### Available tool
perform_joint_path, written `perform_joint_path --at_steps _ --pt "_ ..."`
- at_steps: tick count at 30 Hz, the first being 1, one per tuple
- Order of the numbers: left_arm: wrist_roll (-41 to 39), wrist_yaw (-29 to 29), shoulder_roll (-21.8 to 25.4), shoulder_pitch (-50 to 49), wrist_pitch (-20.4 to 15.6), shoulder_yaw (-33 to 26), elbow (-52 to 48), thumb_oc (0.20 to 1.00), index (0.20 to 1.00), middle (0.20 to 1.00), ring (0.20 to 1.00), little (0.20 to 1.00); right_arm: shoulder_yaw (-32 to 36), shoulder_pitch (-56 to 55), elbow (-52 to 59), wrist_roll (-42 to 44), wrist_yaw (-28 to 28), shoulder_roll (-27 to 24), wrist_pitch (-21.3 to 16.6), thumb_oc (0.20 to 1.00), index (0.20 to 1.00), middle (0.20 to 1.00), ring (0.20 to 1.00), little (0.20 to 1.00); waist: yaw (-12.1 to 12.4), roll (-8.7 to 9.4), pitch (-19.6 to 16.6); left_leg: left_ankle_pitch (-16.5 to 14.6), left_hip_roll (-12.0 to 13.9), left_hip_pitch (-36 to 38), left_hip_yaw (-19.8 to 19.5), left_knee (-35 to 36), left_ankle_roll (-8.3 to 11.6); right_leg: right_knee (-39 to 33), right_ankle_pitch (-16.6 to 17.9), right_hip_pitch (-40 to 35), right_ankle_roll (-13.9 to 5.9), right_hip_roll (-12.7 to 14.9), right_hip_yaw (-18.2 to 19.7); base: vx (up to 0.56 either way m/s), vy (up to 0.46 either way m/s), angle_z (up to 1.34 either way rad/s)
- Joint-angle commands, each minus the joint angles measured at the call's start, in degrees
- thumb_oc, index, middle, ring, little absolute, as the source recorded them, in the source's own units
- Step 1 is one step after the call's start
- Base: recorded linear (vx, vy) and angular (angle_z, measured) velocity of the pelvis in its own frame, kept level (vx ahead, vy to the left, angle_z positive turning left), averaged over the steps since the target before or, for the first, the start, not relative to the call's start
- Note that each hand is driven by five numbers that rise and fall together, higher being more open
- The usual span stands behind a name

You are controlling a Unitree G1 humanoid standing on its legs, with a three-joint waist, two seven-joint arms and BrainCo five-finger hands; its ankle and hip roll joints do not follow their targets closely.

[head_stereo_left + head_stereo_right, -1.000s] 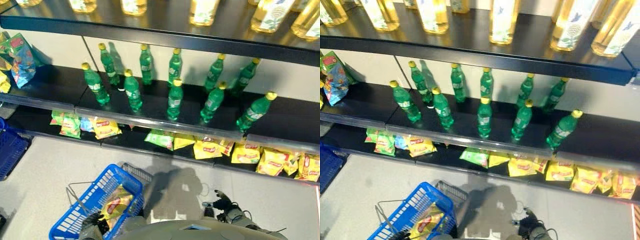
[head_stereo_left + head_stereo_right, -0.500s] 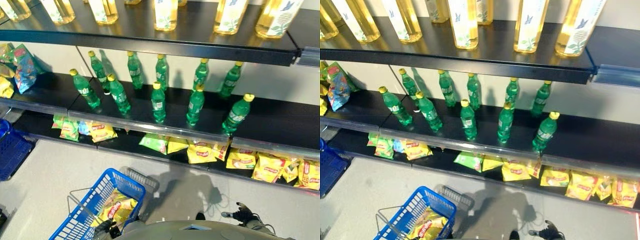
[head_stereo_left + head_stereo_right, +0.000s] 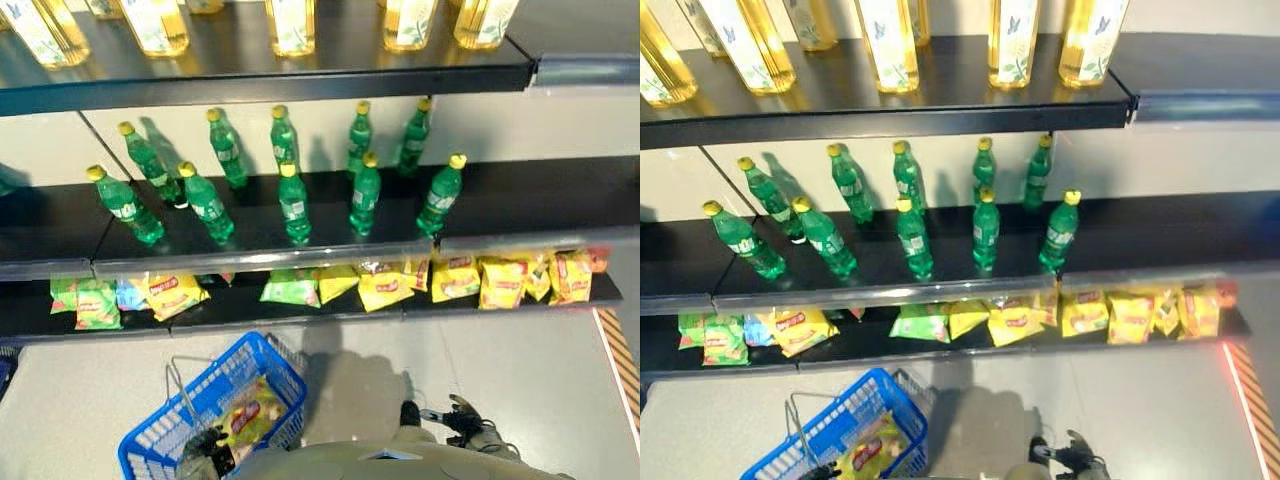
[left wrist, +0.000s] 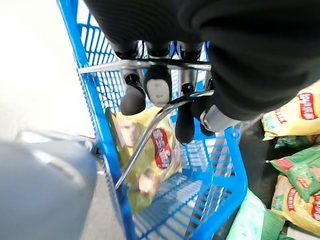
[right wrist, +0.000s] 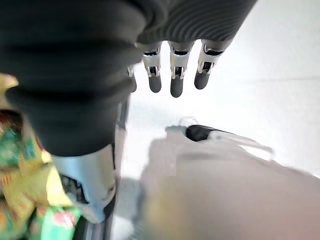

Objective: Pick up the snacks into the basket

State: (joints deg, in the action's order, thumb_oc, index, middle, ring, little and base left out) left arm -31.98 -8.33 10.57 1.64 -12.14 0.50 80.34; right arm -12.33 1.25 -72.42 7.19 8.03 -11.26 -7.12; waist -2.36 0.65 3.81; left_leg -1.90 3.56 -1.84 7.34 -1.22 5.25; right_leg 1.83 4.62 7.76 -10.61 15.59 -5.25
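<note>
- Lower left of the frame: the left robot hand (image 4: 160, 95) curls round the blue plastic basket's (image 3: 150, 450) wire handle (image 4: 145, 66); one yellow crinkly snack bag (image 4: 150, 150) lies inside.
- Lower right, the right robot hand (image 5: 172, 75) hangs with fingers straight, holding nothing.
- Yellow and green foil snack bags (image 3: 455, 280) on the bottom shelf (image 3: 330, 303) look light, soft and slippery; pinch a bag's top edge.

Black tiered metal shelving (image 3: 250, 235) carries yellow-capped green plastic bottles (image 3: 293, 203) at twelve o'clock (tall yellow bottles (image 3: 885, 40) above), yellow and green snack packets (image 3: 385, 287) lowest.

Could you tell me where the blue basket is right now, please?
The blue basket hangs at the robot's lower left in the eye views, above the floor before the bottom shelf, its wire handle gripped by the left hand, with a yellow snack bag inside.
</note>
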Motion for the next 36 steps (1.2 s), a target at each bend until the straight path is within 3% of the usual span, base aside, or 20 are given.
perform_joint_path --at_steps 1,8,14,19,22,30,36 --pt "0.5 -0.2 1.2 0.5 -2.0 -3.9 0.8 0.200 0.200 0.200 0.200 0.200 -0.9 3.5 3.1 -0.2 0.3 -2.1 -1.7 1.000 1.000 1.000 1.000 1.000 0.5 -0.15 0.8 -3.8 0.5 -2.7 -2.2 -7.3 -2.88 4.0 -1.4 0.0 1.91 -2.3 0.5 0.05 -0.104 0.10" --pt "0.3 0.5 0.1 -1.2 -1.8 -3.9 0.9 0.200 0.200 0.200 0.200 0.200 -2.8 1.2 11.7 -0.6 -1.3 -3.4 -2.5 1.000 1.000 1.000 1.000 1.000 0.1 0.35 0.0 -2.2 3.2 -1.6 -2.5 -5.7 -1.35 3.1 -2.7 -1.0 2.05 -3.4 -0.6 0.03 -0.097 0.03" --pt "-0.6 0.3 -0.1 -1.6 -3.1 -3.0 -3.0 0.200 0.200 0.200 0.200 0.200 -3.5 -4.1 31.2 -0.5 -2.9 -8.0 -4.6 1.000 1.000 1.000 1.000 1.000 -1.2 0.17 1.5 -1.7 3.8 -2.7 -2.4 -6.1 -0.81 5.3 -3.3 1.3 1.75 -3.9 -0.2 -0.04 -0.023 -0.01" --pt "-0.4 -1.4 0.4 -1.9 -4.7 -2.7 -4.6 0.200 0.200 0.200 0.200 0.200 0.3 -9.8 50.0 -2.8 -2.3 -13.8 -7.7 1.000 1.000 1.000 1.000 1.000 -2.4 -0.81 2.2 -1.5 3.8 -3.0 -2.0 -5.7 -0.92 5.9 -2.9 2.8 1.15 -3.4 0.6 -0.05 0.021 0.03" --pt "-0.4 -1.6 0.4 -2.2 -5.0 -2.9 -4.5 0.200 0.200 0.200 0.200 0.200 2.0 -11.9 54.5 -2.9 -2.6 -14.9 -8.6 1.000 1.000 1.000 1.000 1.000 -2.6 -1.03 2.0 -1.7 3.7 -2.9 -1.8 -6.0 -0.97 6.2 -3.0 2.9 0.99 -3.3 0.9 -0.02 0.020 -0.06" --pt "-0.5 -4.0 1.0 -1.8 -6.5 -3.7 -3.7 0.200 0.200 0.200 0.200 0.200 10.2 -15.5 73.2 -5.2 3.5 -15.6 -13.0 1.000 1.000 1.000 1.000 1.000 -3.8 -1.59 2.3 -2.7 3.8 -2.8 -0.8 -7.3 -1.17 8.0 -3.1 4.2 0.18 -2.8 2.1 -0.01 0.006 -0.03" --pt "-0.8 -4.9 0.8 -1.4 -7.1 -2.3 -5.4 0.200 0.200 0.200 0.200 0.200 12.1 -14.0 77.2 -3.6 7.0 -14.3 -13.8 1.000 1.000 1.000 1.000 1.000 -3.6 -1.61 3.3 -2.8 3.9 -4.0 -0.8 -8.4 -1.19 9.3 -3.2 5.6 0.09 -2.5 2.4 -0.03 0.002 -0.03"
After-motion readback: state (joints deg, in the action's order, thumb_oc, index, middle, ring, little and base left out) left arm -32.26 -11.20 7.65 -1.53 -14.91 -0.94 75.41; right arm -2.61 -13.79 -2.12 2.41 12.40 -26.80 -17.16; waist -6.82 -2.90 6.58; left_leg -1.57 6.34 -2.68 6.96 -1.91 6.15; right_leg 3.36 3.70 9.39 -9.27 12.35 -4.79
